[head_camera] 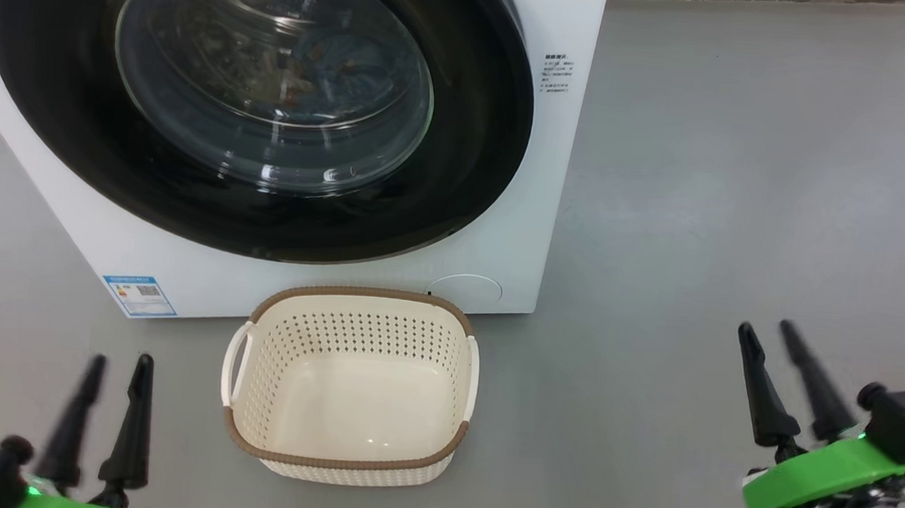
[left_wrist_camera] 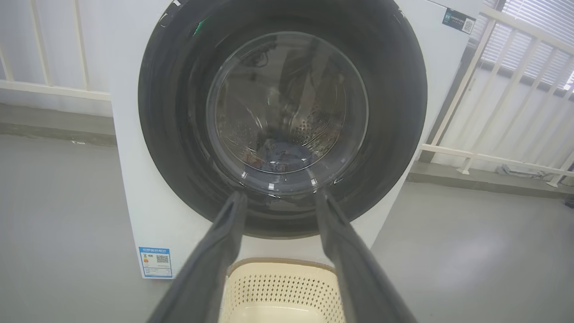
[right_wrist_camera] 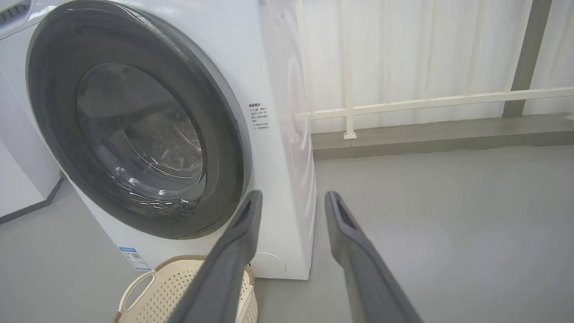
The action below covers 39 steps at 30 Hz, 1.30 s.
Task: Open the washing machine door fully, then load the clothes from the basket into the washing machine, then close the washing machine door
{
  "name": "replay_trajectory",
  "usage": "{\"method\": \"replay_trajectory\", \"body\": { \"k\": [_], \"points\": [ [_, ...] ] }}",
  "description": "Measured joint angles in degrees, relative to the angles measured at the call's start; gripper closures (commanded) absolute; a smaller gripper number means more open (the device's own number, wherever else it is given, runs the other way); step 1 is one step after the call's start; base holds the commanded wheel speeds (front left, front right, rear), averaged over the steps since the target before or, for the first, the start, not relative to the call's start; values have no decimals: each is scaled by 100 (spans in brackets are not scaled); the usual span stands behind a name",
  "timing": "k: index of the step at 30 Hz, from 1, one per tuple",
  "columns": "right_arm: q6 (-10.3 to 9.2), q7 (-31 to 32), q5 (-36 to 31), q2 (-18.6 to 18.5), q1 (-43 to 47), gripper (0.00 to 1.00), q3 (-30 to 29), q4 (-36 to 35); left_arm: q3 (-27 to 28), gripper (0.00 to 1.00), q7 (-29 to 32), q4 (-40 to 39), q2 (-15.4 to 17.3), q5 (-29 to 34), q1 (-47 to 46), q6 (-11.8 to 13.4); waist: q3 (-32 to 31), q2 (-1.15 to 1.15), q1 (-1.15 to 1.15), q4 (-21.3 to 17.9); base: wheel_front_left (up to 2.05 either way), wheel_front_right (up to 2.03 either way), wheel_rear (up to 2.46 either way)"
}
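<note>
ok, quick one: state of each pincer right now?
Left pincer: open, holding nothing.
Right pincer: open, holding nothing.

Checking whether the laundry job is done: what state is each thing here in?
door: shut, flush against the machine front.
clothes: inside the drum, seen through the door glass.
basket: empty, upright on the floor in front of the machine.
left gripper: open, holding nothing.
right gripper: open, holding nothing.
</note>
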Motion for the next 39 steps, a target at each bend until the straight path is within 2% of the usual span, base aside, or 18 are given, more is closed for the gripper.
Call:
{"method": "replay_trajectory", "body": {
  "k": [6,11,16,39],
  "points": [
    [0,47,63,303,300,100,65,339,-127,100,32,266,-337,-38,204,0,-1,0,1,3,0,0,0],
    [0,109,263,305,320,100,32,333,-98,100,111,276,-350,-271,207,0,-24,0,13,15,0,0,0],
    [0,174,531,330,320,100,-4,327,-66,100,179,276,-432,-501,207,0,-21,0,2,26,0,0,0],
    [0,561,1791,509,320,100,-346,268,170,100,578,299,-628,-1612,199,0,-56,0,1,77,0,0,0]
  ]
}}
